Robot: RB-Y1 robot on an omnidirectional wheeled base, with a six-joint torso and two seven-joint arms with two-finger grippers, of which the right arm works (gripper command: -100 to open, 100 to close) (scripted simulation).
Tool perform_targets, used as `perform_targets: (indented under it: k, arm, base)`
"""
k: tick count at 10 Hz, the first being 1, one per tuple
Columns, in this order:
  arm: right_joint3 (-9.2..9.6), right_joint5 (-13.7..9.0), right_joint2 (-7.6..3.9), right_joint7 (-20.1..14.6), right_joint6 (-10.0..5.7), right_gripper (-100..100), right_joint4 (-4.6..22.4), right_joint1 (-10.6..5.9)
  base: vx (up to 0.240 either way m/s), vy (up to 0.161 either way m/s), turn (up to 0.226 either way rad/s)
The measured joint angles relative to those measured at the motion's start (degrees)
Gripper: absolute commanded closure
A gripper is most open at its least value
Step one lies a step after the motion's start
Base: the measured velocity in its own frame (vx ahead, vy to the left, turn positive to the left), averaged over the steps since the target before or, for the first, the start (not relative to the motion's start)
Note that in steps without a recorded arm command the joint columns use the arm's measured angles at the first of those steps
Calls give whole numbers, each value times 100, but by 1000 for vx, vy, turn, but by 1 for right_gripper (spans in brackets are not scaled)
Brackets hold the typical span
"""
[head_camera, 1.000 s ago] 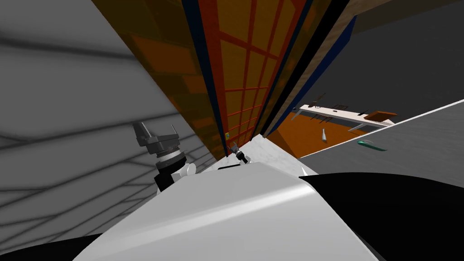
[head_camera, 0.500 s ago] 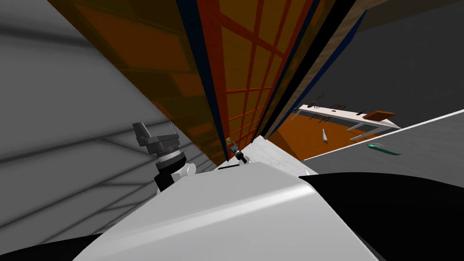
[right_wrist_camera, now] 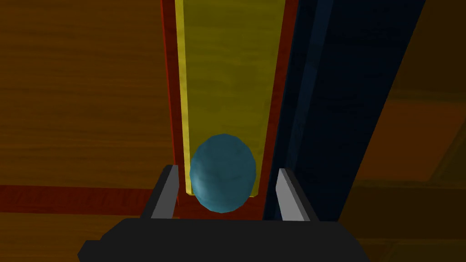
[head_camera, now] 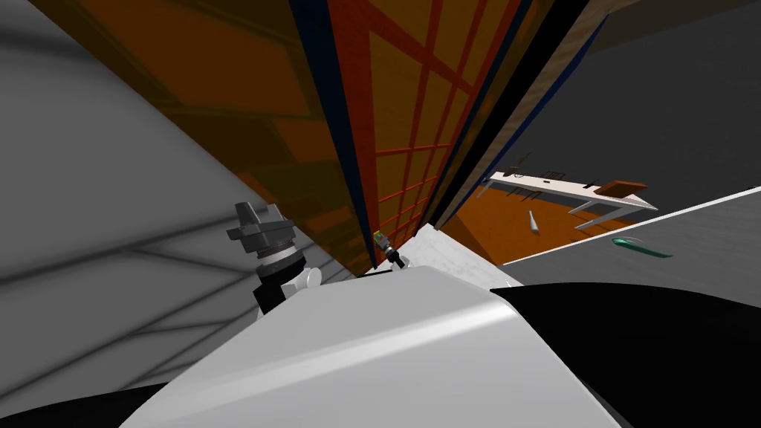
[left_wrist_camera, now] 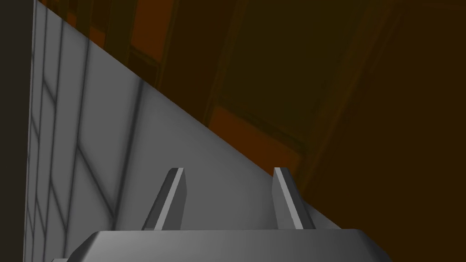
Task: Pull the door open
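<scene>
The right pincer stands open astride the round teal knob on the orange, red-gridded door, so the grasp seems unfinished: next it should close on the knob, then pull; the left pincer hangs open, idle.

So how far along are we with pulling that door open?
Done: right end effector is at the red-framed door, open fingers either side of the blue-green knob, gaps showing. In hand: the grasp, not yet closed. To do: gripping and pulling the door. Left end effector hangs open.
</scene>
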Motion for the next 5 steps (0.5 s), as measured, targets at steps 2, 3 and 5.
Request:
perform_targets:
  k: [2,3,5]
  arm:
    - [-16,-9,-9,2,0,100,-13,-16]
    - [-16,-9,-8,3,-1,100,-14,-17]
    - [-15,-8,-8,2,0,100,-13,-17]
  base:
    - [0,0,0]
    - [0,0,0]
    - [-61,-10,36]
